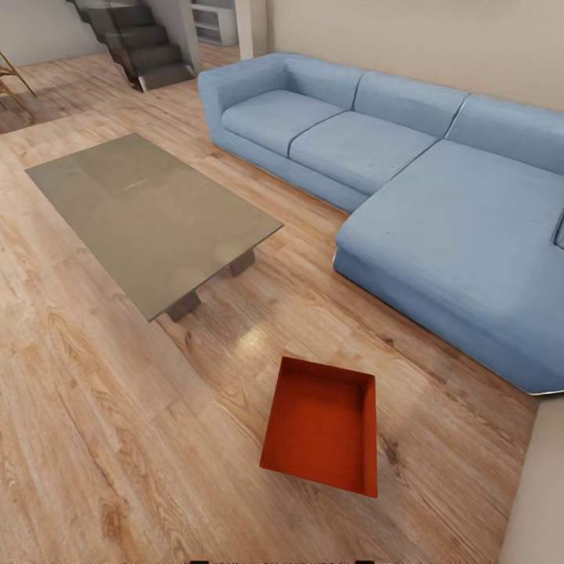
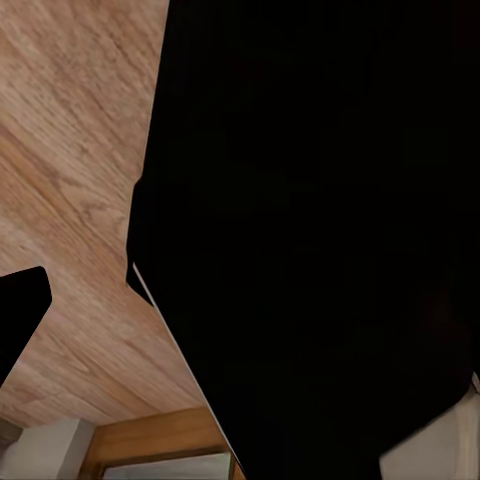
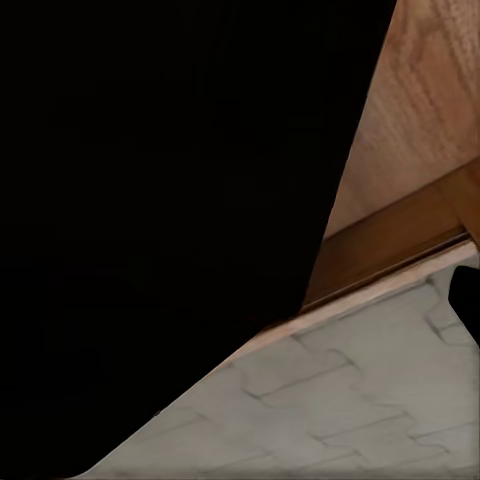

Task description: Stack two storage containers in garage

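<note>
One orange-red storage container (image 1: pixel 321 427) sits open-topped and empty on the light wood plank floor (image 1: pixel 94 407) of the living room, low in the head view and just right of centre. It lies between the glass coffee table (image 1: pixel 149 211) and the blue corner sofa (image 1: pixel 407 180). In the left wrist view a dark tip (image 2: pixel 18 315) pokes in over the planks beside a large black mass. A similar dark tip (image 3: pixel 470 300) shows in the right wrist view. Neither view shows how the jaws stand.
The low coffee table stands to the container's far left and the sofa runs along the right. Dark stairs (image 1: pixel 141 39) rise at the back left. A pale wall (image 1: pixel 540 486) closes the near right corner. Pale patterned paving (image 3: pixel 350 410) and wooden trim lie under the right wrist.
</note>
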Controlling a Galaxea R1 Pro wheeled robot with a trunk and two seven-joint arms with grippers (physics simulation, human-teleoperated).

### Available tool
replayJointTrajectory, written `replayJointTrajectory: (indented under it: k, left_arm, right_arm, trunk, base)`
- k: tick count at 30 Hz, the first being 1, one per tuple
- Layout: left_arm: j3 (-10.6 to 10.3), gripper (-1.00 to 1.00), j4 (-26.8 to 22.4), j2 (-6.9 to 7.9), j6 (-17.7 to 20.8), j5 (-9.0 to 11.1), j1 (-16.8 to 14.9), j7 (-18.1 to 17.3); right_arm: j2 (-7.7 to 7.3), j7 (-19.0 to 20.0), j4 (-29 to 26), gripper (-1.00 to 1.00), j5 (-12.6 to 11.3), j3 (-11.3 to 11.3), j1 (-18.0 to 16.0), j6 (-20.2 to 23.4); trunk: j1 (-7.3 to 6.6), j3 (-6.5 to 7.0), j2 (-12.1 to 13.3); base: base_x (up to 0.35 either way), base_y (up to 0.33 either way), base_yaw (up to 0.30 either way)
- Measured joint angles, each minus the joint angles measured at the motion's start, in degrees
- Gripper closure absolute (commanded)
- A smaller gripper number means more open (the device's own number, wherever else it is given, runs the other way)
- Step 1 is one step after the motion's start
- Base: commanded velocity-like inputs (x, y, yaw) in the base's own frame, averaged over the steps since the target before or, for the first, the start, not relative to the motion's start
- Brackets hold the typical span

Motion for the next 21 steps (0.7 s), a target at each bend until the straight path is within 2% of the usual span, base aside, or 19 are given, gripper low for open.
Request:
replayJointTrajectory:
  k: [21]
  left_arm:
    - [0.00, -1.00, 0.00, 0.00, 0.00, 0.00, 0.00, 0.00]
  right_arm:
    - [0.02, -0.02, 0.02, -1.00, 0.00, 0.00, 0.00, 0.00]
  trunk:
    - [4.61, -5.71, -8.42]
  base:
    - [0.000, 0.000, 0.000]
